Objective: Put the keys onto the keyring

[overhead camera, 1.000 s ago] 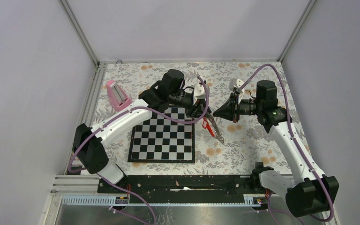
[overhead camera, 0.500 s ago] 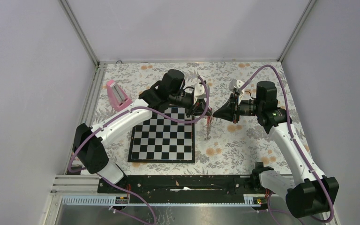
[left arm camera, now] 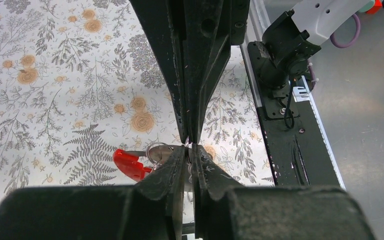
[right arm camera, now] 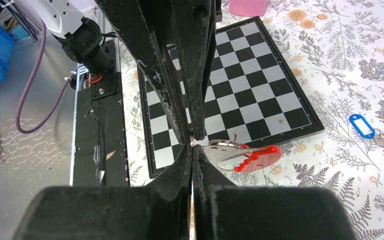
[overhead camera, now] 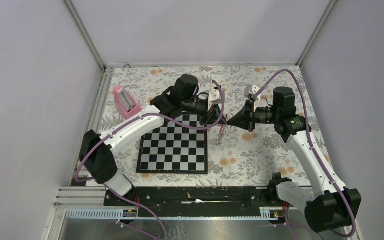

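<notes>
My left gripper [overhead camera: 221, 121] and right gripper [overhead camera: 227, 121] meet tip to tip above the cloth, just right of the chessboard's far corner. Both are shut on the thin ring of the keyring [overhead camera: 220, 134], whose white-and-red fob hangs below them. In the left wrist view, my left gripper [left arm camera: 189, 149] pinches the ring wire; the ring [left arm camera: 158, 150] and red fob [left arm camera: 130, 164] show to its left. In the right wrist view, my right gripper [right arm camera: 192, 147] is closed tight at the ring [right arm camera: 224, 145], with the fob [right arm camera: 258, 157] to its right. A key with a blue tag [right arm camera: 362, 125] lies on the cloth.
The chessboard [overhead camera: 172, 150] lies left of and below the grippers. A pink wedge-shaped block [overhead camera: 125, 101] stands at the far left of the floral cloth [overhead camera: 260, 155]. The black base rail [overhead camera: 195, 195] runs along the near edge.
My left gripper has closed. The fob has swung from slanting down-right to hanging nearly straight down.
</notes>
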Tool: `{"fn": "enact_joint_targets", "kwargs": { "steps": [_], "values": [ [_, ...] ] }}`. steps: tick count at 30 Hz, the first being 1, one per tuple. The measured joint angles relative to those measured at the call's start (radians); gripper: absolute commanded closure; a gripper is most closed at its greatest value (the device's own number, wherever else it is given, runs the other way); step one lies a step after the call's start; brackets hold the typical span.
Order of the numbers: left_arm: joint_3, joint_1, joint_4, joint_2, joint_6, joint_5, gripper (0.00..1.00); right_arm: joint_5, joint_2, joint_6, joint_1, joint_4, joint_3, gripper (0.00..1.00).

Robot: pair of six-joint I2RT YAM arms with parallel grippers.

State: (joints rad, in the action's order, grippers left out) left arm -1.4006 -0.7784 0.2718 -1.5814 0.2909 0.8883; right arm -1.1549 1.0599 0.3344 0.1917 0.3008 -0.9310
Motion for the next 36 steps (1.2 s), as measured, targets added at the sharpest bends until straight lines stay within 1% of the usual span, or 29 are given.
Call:
{"fn": "enact_joint_targets", "kwargs": {
  "steps": [3, 5, 8, 11, 16, 17, 20, 21, 22, 24, 25, 27, 29, 34, 36],
  "values": [
    [0.0, -0.003, -0.005, -0.003, -0.002, 0.003, 0.81, 0.002, 0.0, 0.0, 0.0, 0.001, 0.0, 1.0],
    [0.002, -0.003, -0.008, -0.003, -0.003, 0.005, 0.81, 0.002, -0.001, 0.001, 0.0, 0.001, 0.0, 1.0],
    [0.011, -0.003, -0.019, -0.003, -0.002, 0.012, 0.86, 0.002, -0.003, 0.003, 0.0, 0.002, 0.001, 1.0],
    [0.022, -0.003, -0.026, -0.003, -0.002, 0.019, 0.99, 0.002, -0.006, 0.006, 0.0, 0.002, 0.004, 1.0],
    [0.028, -0.003, -0.036, -0.003, -0.001, 0.02, 1.0, 0.001, -0.009, 0.009, 0.0, 0.005, 0.005, 0.99],
    [0.028, -0.003, -0.037, -0.003, -0.001, 0.02, 1.0, 0.001, -0.01, 0.009, 0.001, 0.005, 0.005, 0.94],
    [0.029, -0.003, -0.038, -0.003, -0.002, 0.021, 1.0, 0.003, -0.011, 0.006, 0.002, 0.006, 0.007, 0.68],
    [0.029, -0.003, -0.037, -0.003, -0.002, 0.025, 1.0, 0.008, -0.012, 0.006, 0.002, 0.005, 0.007, 0.61],
    [0.032, -0.003, -0.039, -0.003, -0.002, 0.028, 1.0, 0.013, -0.014, 0.005, 0.002, 0.003, 0.007, 0.56],
    [0.052, 0.002, -0.058, 0.002, -0.022, 0.039, 1.0, 0.026, -0.021, -0.002, 0.002, 0.005, 0.006, 0.41],
    [0.068, 0.005, -0.07, 0.007, -0.039, 0.049, 1.0, 0.037, -0.025, -0.005, 0.002, 0.008, 0.005, 0.36],
    [0.122, 0.023, -0.132, 0.026, -0.109, 0.079, 1.0, 0.056, -0.031, -0.01, 0.002, 0.024, -0.008, 0.31],
    [0.185, 0.054, -0.222, 0.055, -0.21, 0.113, 1.0, 0.067, -0.031, -0.012, 0.002, 0.044, -0.033, 0.29],
    [0.319, 0.105, -0.522, 0.11, -0.491, 0.18, 1.0, 0.074, -0.039, -0.04, 0.002, 0.077, -0.114, 0.27],
    [0.362, 0.11, -0.652, 0.122, -0.601, 0.2, 1.0, 0.073, -0.046, -0.045, 0.002, 0.087, -0.133, 0.29]
  ]
}}
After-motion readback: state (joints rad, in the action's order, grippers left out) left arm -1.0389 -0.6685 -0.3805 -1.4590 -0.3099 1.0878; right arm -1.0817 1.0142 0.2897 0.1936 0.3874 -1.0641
